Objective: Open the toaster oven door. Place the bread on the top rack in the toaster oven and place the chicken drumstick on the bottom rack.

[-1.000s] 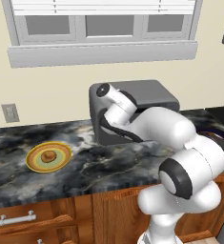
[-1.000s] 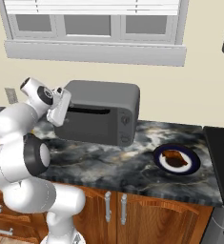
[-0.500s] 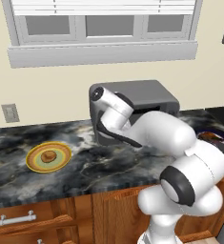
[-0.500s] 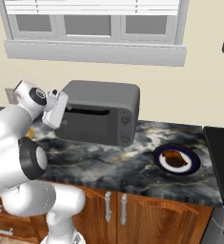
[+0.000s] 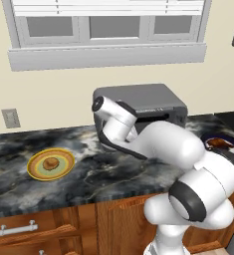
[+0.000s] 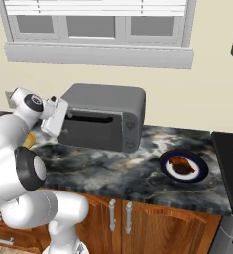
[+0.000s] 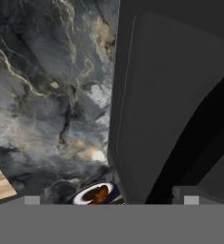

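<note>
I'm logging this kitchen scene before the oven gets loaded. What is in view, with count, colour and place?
toaster oven: one, dark grey, back of counter under the window, door slightly open
bread: one, tan, on a yellow plate left of the oven
drumstick: one, reddish-brown, on a dark blue plate right of the oven
counter: one, dark marble
window: one, white-framed, above the counter
wall outlet: one, pale, left wall
stove: one, black, far right
gripper: one, white, open, at the door's left end

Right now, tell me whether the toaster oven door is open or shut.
Open, just slightly. The toaster oven door is tipped slightly out from the toaster oven at the top, no racks showing. The open gripper is beside its left end.
</note>
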